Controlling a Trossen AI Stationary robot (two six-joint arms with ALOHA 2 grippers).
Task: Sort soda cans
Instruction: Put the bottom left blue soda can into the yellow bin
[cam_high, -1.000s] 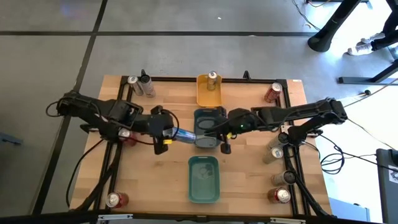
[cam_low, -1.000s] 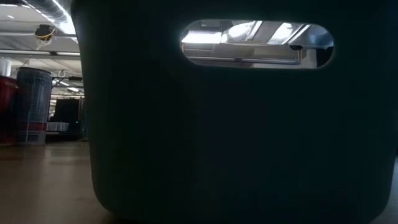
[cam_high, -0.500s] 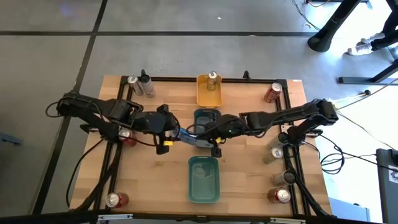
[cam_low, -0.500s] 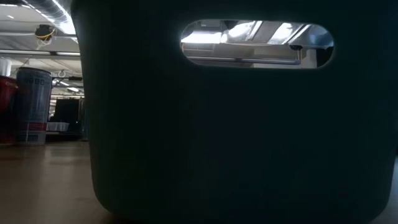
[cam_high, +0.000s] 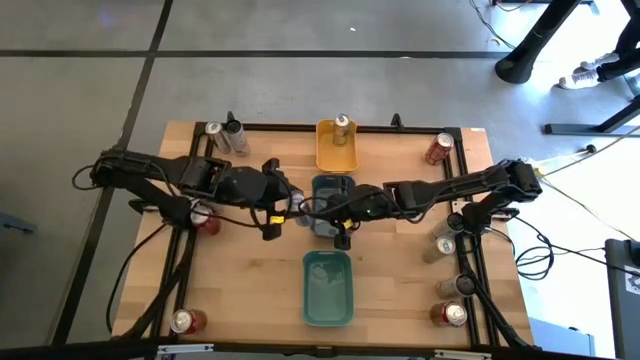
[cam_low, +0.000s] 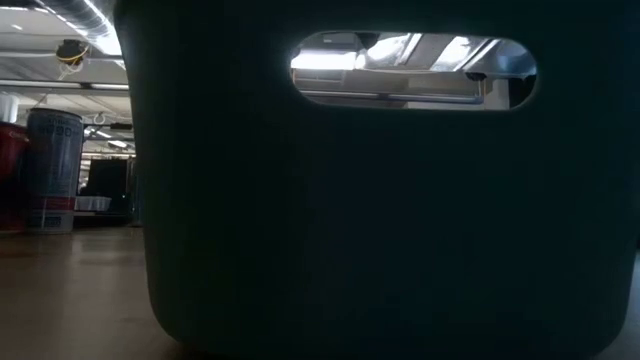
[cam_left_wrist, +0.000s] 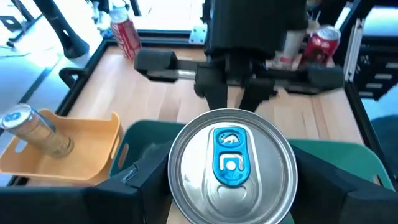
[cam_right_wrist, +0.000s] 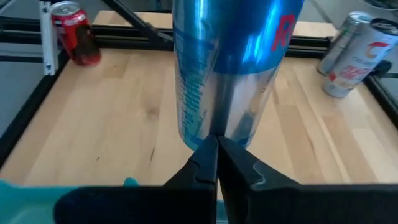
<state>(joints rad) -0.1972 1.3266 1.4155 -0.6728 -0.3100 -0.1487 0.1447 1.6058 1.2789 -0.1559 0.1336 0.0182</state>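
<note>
Holding a blue soda can (cam_left_wrist: 231, 165) over the middle teal tray (cam_high: 331, 190), the left gripper (cam_high: 290, 207) has carried it inward. The right gripper (cam_high: 322, 212), jaws pressed together, has slid up just beside it, crowding the drop.

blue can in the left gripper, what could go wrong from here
The left gripper holds the blue can at the edge of the teal tray, with the shut right gripper right up against it. A small move by either arm could knock the two grippers together or nudge the can out of line. Released over the tray's rim rather than inside, the tall can might tip and roll across the table.
</note>
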